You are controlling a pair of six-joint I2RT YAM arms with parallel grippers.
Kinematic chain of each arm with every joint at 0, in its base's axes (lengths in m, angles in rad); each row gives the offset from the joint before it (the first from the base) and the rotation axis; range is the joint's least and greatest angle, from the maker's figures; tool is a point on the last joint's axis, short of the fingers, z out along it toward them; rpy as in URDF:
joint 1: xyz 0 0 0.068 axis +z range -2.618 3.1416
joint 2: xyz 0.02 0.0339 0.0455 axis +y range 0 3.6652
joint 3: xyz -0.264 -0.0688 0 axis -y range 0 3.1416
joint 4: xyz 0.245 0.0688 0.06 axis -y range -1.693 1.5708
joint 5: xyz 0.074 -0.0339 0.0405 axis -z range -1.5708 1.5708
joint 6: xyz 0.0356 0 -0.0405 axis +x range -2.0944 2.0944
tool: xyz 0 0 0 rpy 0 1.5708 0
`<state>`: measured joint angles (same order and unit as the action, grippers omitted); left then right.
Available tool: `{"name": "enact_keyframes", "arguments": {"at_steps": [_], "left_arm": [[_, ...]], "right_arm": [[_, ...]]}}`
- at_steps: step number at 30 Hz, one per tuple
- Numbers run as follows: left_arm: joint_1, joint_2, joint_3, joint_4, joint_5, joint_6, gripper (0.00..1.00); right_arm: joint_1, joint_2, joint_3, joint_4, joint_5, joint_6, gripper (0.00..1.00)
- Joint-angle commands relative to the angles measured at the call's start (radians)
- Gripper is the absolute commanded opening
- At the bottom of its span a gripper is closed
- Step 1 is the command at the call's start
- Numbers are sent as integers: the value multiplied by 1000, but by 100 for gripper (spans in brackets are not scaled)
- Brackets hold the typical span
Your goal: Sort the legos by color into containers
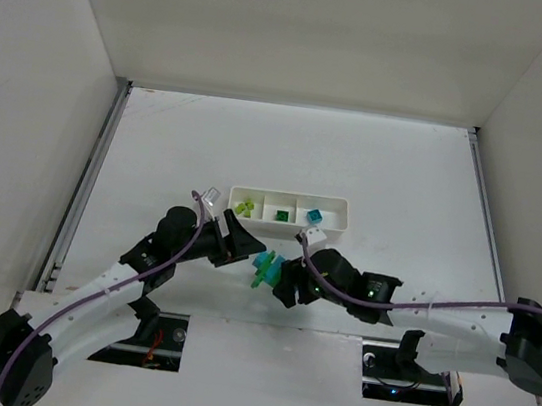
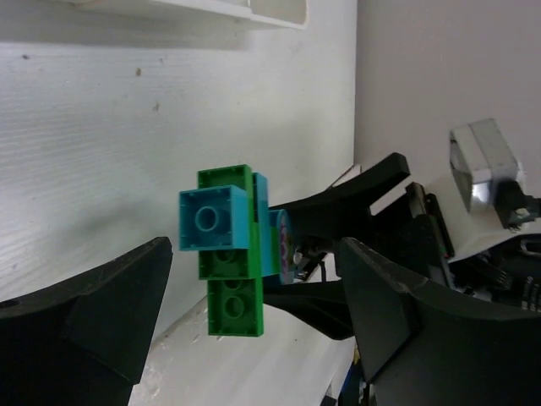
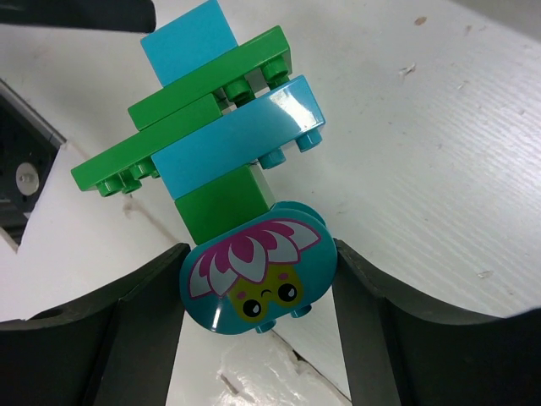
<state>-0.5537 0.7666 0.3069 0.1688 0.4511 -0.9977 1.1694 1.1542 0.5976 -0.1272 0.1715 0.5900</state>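
A joined cluster of legos [image 1: 263,268], green and light blue bricks ending in a rounded teal piece with a flower face [image 3: 258,283], hangs just above the table. My right gripper [image 3: 259,254] is shut on that teal piece, a finger on each side. My left gripper [image 2: 254,254] is open, and the cluster [image 2: 226,254] floats just ahead of its fingertips [image 2: 110,296] without touching them. The white tray of containers [image 1: 341,207] lies behind, with yellow-green cubes [image 1: 243,207] in its left compartment, a dark green brick [image 1: 281,216] in the middle and a cyan brick [image 1: 315,214] on the right.
White walls enclose the table on three sides [image 1: 46,81]. A metal rail [image 1: 88,177] runs along the left edge. Both arm bases and two dark cut-outs [image 1: 156,338] sit at the near edge. The two grippers face each other closely in front of the tray.
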Motion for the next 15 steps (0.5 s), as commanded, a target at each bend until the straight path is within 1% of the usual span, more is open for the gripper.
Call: {"name": "enact_keyframes", "arguments": {"at_steps": [1, 9, 12, 15], "left_arm": [[-27, -1, -6, 92, 47, -19, 79], [-81, 71, 12, 55, 23, 19, 74], [-64, 62, 20, 8, -8, 40, 74], [-45, 51, 28, -23, -25, 53, 76]], "right_arm": [[-20, 13, 36, 63, -81, -27, 52], [-53, 21, 56, 78, -135, -45, 51], [-70, 12, 57, 72, -141, -55, 50], [-81, -2, 54, 64, -141, -59, 50]]}}
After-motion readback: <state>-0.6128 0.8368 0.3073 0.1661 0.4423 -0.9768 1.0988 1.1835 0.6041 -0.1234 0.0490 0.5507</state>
